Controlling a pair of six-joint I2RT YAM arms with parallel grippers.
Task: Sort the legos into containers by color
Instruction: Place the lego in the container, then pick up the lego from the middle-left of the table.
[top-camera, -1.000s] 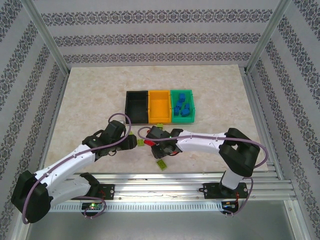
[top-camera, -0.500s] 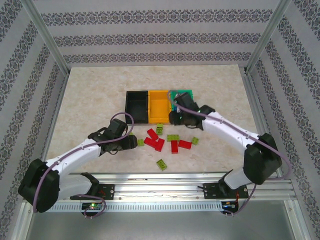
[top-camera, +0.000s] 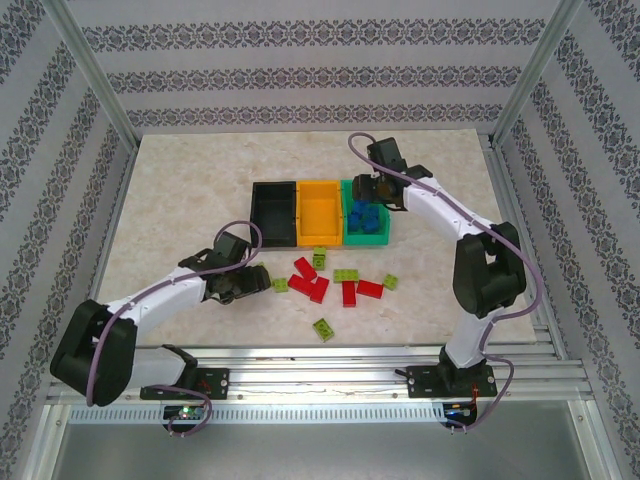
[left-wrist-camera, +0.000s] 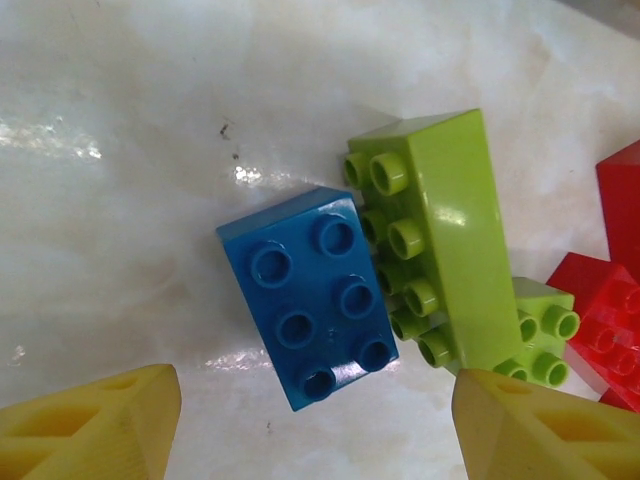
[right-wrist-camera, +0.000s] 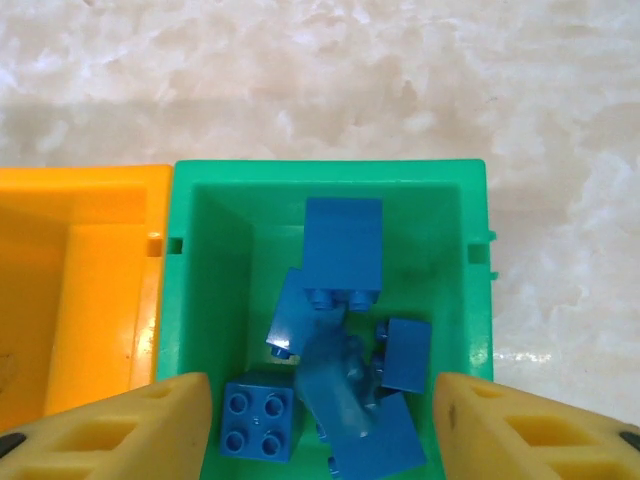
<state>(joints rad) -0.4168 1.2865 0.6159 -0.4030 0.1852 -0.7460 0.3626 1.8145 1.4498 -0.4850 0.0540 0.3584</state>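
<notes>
The left hand (left-wrist-camera: 315, 425), released with its fingers spread, hovers over a blue brick (left-wrist-camera: 305, 310) that touches a lime brick (left-wrist-camera: 440, 240). The right hand (right-wrist-camera: 320, 425), also released, hangs above the green bin (right-wrist-camera: 470, 270), which holds blue bricks (right-wrist-camera: 342, 245). The tabletop (top-camera: 180, 190) is marbled, with patterned walls (top-camera: 300, 75) around it.

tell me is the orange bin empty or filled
Empty: the orange bin shows a bare floor from above, while the green bin beside it holds blue bricks.

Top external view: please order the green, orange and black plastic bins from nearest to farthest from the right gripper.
1. Green plastic bin, right end, under the right gripper.
2. Orange plastic bin, middle.
3. Black plastic bin, left end.
</notes>
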